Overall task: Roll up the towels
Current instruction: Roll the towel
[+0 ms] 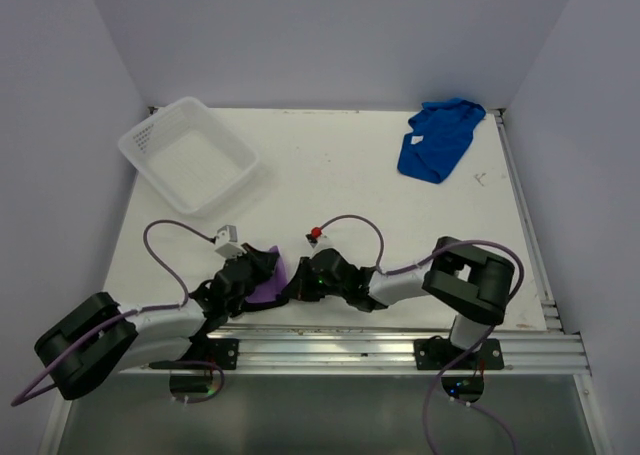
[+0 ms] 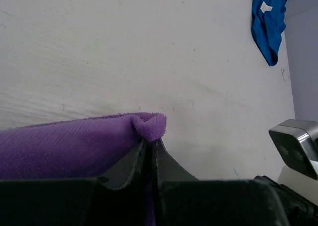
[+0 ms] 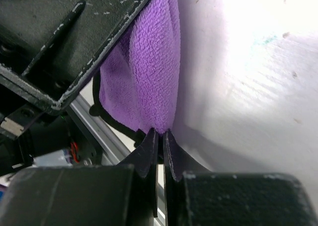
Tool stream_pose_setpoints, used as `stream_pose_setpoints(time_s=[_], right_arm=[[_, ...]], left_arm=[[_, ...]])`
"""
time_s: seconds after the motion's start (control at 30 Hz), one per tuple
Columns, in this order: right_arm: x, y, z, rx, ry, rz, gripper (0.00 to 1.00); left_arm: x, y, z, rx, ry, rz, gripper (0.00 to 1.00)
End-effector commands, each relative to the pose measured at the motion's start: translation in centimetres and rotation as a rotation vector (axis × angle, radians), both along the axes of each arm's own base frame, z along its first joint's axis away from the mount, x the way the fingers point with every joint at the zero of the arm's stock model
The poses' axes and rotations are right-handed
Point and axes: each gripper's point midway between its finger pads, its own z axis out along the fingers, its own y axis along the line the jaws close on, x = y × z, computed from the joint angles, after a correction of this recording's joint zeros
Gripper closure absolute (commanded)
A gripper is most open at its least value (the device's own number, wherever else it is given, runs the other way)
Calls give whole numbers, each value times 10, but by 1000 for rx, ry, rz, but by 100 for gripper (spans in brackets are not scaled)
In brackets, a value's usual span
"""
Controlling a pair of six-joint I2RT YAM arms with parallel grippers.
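The purple towel [image 1: 271, 287] lies at the near edge of the table between my two grippers. My left gripper [image 2: 150, 139] is shut on a folded corner of the purple towel [image 2: 74, 144]. My right gripper [image 3: 160, 132] is shut on the opposite edge of the purple towel [image 3: 144, 77]. In the top view the left gripper [image 1: 258, 270] and the right gripper [image 1: 298, 280] sit close together over the cloth. The royal blue towel [image 1: 438, 139] lies crumpled at the far right corner, and in the left wrist view [image 2: 269, 22] its white tag shows.
A white plastic basket [image 1: 187, 154] stands at the far left. A metal rail [image 1: 400, 345] runs along the near table edge. The enclosure walls close the table on three sides. Purple cables loop from both arms.
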Motion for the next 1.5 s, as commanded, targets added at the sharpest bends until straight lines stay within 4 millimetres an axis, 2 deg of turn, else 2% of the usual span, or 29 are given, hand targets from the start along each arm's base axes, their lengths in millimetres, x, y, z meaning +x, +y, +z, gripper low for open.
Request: stream_pose_setpoints(time_s=[0.0,0.17,0.23,0.3,0.4,0.5,0.77,0.87,0.9,0.97,1.0,1.1,1.13,1.3,1.4,1.47], right_arm=[[-12,-30,-2,-201,-63,111,100],[-21,-62,-14,-371,-89,196,100],[-20,-71,-18,-423,-103,212,100],[-18,-87,-26,-507,-124,218,100],[-12,-105,-26,-594,-168,217,100],[-10,-115,-21,-632,-210,234,100],[-12,-119,-14,-686,-298,302,100],[-16,-120,-15,-715,-316,324,100],[-18,-118,-16,-719,-322,331,100],[-20,-117,-17,-719,-324,341,100],[-21,-115,-16,-716,-328,343,100],[-21,-110,-14,-709,-341,342,100],[-21,-109,-12,-710,-345,340,100],[-17,-105,-9,-720,-371,304,100],[-17,-102,-8,-718,-382,289,100],[-15,-101,-7,-727,-398,275,100]], left_arm=[[-25,34,-38,163,26,-16,100],[-19,15,-24,175,-2,-102,100],[-21,13,-30,194,17,-131,100],[-17,6,-26,195,16,-152,100],[-17,2,-30,199,38,-165,100],[-18,1,-32,196,47,-169,100],[-17,5,-30,134,44,-114,100],[-17,7,-28,109,43,-93,92],[-16,6,-27,107,43,-93,81],[-13,4,-23,102,43,-94,71],[-11,1,-18,102,44,-97,65],[-7,1,-8,109,52,-100,54],[0,-3,5,99,38,-94,53],[15,-7,43,117,40,-105,49],[17,-22,60,101,49,-161,46],[14,-32,62,74,68,-208,45]])
